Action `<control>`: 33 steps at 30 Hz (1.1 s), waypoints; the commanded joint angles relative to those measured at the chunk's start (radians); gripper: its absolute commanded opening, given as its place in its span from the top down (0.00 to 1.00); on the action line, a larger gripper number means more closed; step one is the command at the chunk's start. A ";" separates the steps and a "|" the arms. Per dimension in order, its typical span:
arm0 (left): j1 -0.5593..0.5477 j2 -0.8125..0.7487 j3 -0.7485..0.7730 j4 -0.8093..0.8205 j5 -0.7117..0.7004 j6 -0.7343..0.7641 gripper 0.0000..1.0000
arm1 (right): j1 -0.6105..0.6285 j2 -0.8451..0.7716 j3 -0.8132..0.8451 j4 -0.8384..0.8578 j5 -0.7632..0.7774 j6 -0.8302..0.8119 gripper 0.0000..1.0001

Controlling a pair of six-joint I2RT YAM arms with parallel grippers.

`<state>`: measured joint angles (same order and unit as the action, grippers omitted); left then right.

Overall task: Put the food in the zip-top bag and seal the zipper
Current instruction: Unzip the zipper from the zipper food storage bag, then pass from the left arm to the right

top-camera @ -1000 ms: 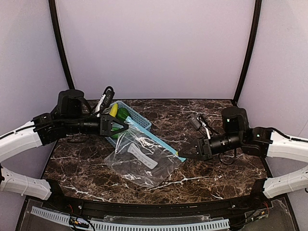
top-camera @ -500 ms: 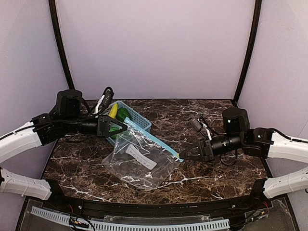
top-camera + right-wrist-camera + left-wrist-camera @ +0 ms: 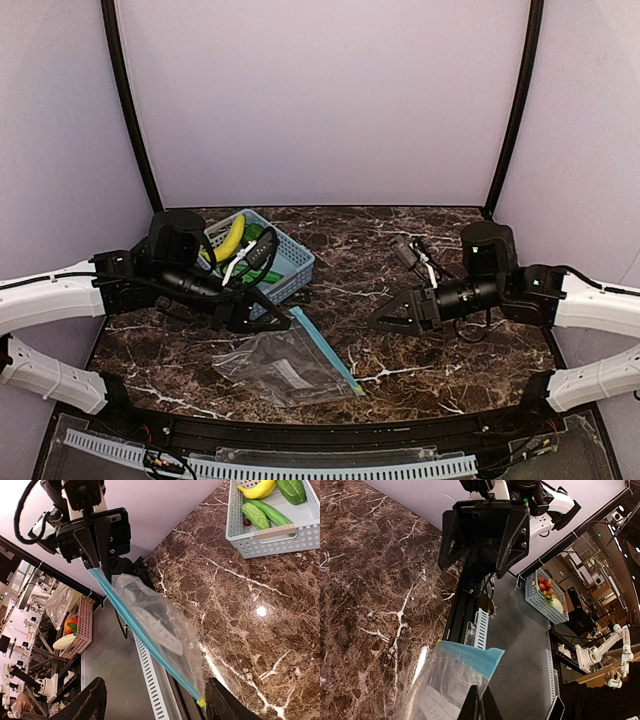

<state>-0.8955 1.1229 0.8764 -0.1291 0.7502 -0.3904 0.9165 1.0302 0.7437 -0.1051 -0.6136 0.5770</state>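
Observation:
The clear zip-top bag [image 3: 283, 366] droops from my left gripper [image 3: 280, 322] down toward the table's front edge. That gripper is shut on the bag near the top end of the light-blue zipper [image 3: 327, 352]; in the left wrist view its fingers [image 3: 479, 706] pinch the plastic just below the strip [image 3: 470, 658]. My right gripper [image 3: 382, 320] stands open to the right of the bag, touching nothing; its fingers [image 3: 94, 700] spread wide, clear of the bag's lower corner [image 3: 165, 630]. The food, a banana [image 3: 257, 489], a pepper [image 3: 292, 490] and cucumber pieces [image 3: 265, 512], lies in the basket.
The light-blue slotted basket [image 3: 292, 262] sits at the back left, partly behind my left arm. A black cable bundle [image 3: 412, 252] lies behind my right wrist. A slotted rail [image 3: 300, 468] runs along the front edge.
My right gripper has let go of the zipper's end and opened. My left arm has swung forward and down with the bag, which now hangs from it alone.

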 commanded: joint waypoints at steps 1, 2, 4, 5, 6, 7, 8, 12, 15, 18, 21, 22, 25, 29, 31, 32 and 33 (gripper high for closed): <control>-0.015 0.017 0.001 0.041 0.049 0.028 0.99 | 0.016 0.046 0.017 0.058 0.044 -0.030 0.32; -0.019 0.024 -0.001 0.050 0.053 0.024 0.99 | 0.022 0.062 0.019 0.056 0.047 -0.039 0.32; -0.022 0.033 -0.005 0.061 0.059 0.016 0.99 | 0.037 0.099 0.031 0.055 0.048 -0.057 0.31; -0.023 0.035 -0.005 0.064 0.061 0.015 0.99 | 0.045 0.116 0.038 0.058 0.048 -0.064 0.30; -0.024 0.041 -0.005 0.067 0.066 0.012 0.99 | 0.054 0.133 0.043 0.061 0.046 -0.073 0.30; -0.026 0.044 -0.006 0.069 0.067 0.012 0.99 | 0.062 0.152 0.045 0.070 0.042 -0.079 0.29; -0.028 0.047 -0.007 0.072 0.068 0.011 0.99 | 0.068 0.167 0.043 0.086 0.034 -0.085 0.29; -0.030 0.055 -0.011 0.087 0.076 0.002 0.99 | 0.076 0.218 0.023 0.151 0.009 -0.090 0.29; -0.032 0.063 -0.010 0.091 0.079 -0.001 0.99 | 0.079 0.252 0.020 0.165 0.003 -0.095 0.29; -0.031 0.067 -0.008 0.091 0.083 -0.001 0.99 | 0.080 0.278 0.026 0.165 0.000 -0.102 0.30; -0.032 0.070 -0.006 0.091 0.084 -0.001 0.99 | 0.080 0.290 0.027 0.164 -0.005 -0.107 0.30; -0.032 0.071 -0.006 0.091 0.082 0.000 0.99 | 0.081 0.292 0.026 0.164 -0.008 -0.109 0.30; -0.031 0.075 -0.005 0.091 0.073 0.002 0.99 | 0.081 0.291 0.019 0.166 -0.019 -0.109 0.30; -0.032 0.079 -0.004 0.092 0.071 0.002 0.99 | 0.084 0.282 0.004 0.175 -0.029 -0.103 0.30; -0.032 0.080 -0.003 0.092 0.072 0.002 0.99 | 0.084 0.273 -0.003 0.183 -0.029 -0.100 0.30; -0.031 0.080 -0.003 0.092 0.072 0.002 0.99 | 0.085 0.269 -0.005 0.183 -0.027 -0.099 0.30; -0.031 0.080 -0.002 0.092 0.073 0.002 0.99 | 0.085 0.268 -0.007 0.182 -0.024 -0.100 0.30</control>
<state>-0.9215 1.2015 0.8764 -0.0528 0.8120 -0.3897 0.9901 1.3178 0.7563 0.0399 -0.6285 0.4835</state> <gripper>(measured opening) 0.009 0.696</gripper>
